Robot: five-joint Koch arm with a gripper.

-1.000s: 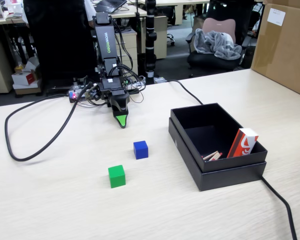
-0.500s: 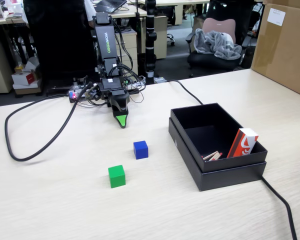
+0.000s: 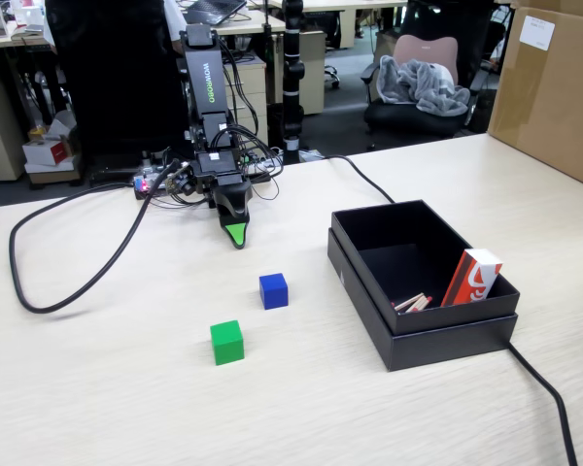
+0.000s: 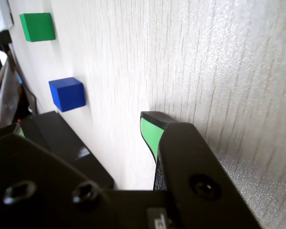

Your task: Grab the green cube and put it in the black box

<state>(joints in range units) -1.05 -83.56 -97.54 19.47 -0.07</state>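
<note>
We see the small matte bright green cube [image 3: 227,342] sitting on the pale wood-grain table [image 3: 97,388], just in front-left of a small blue cube [image 3: 273,290] in the fixed view. The large shallow matte black box [image 3: 423,335] stands well to their right, holding a red-and-white carton [image 3: 471,277]. The green-tipped black gripper [image 3: 236,236] points down near the table, well apart from both cubes; whether its jaws are apart we cannot tell
</note>
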